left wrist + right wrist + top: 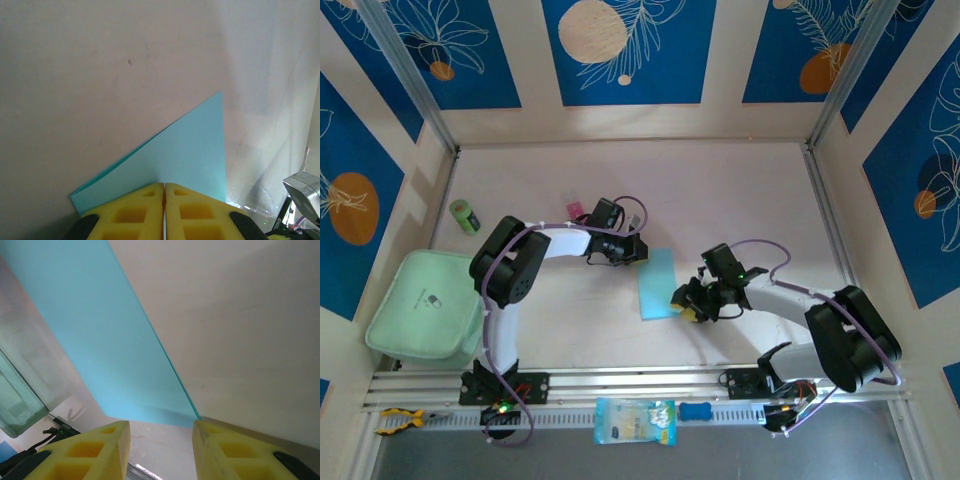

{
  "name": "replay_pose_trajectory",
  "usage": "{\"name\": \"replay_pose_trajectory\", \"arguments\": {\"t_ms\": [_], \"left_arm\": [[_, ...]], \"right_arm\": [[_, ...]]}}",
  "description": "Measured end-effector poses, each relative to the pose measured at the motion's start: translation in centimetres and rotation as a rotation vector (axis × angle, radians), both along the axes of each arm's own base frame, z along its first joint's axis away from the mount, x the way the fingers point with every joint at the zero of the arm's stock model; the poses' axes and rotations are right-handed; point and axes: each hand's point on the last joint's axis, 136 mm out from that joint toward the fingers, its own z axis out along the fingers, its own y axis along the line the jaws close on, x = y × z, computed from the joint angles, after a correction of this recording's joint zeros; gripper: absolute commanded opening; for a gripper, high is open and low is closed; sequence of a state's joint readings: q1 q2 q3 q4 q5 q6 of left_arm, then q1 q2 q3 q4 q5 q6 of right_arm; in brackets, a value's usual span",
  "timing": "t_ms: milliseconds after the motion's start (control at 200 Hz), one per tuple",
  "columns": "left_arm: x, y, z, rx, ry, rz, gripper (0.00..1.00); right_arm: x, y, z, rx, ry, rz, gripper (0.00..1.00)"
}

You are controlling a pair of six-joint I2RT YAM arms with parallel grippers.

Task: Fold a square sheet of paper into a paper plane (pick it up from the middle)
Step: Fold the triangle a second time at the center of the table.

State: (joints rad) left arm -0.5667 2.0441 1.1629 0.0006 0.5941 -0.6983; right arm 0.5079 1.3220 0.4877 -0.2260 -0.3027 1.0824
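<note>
Crease-pressing is judged in hand on half-folded square sheet of paper [657,285]: left claw [164,186] pressed together at far edge, right claw [161,425] spread at near corner; corner flaps needed next

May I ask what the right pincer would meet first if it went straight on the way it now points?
Most likely the sheet of paper: its near edge lies just ahead of the open right pincer, though depth is unclear.

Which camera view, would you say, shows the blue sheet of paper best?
The top external view: there the square sheet of paper shows almost whole, folded to a rectangle. The left wrist view catches one pointed corner with a doubled edge; the right wrist view one long edge, cropped.
</note>
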Motion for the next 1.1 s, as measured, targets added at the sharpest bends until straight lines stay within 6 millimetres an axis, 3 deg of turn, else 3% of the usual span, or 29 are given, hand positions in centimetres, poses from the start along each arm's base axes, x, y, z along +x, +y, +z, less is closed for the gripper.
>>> {"name": "replay_pose_trajectory", "arguments": {"t_ms": [595, 1100], "left_arm": [[0.0, 0.0, 0.0, -0.001, 0.001, 0.002, 0.1], [0.0, 0.0, 0.0, -0.002, 0.001, 0.002, 0.1]], "right_arm": [[-0.3, 0.0, -0.6, -0.003, 0.032, 0.004, 0.37], [1.0, 0.9, 0.1, 0.034, -0.025, 0.005, 0.37]]}}
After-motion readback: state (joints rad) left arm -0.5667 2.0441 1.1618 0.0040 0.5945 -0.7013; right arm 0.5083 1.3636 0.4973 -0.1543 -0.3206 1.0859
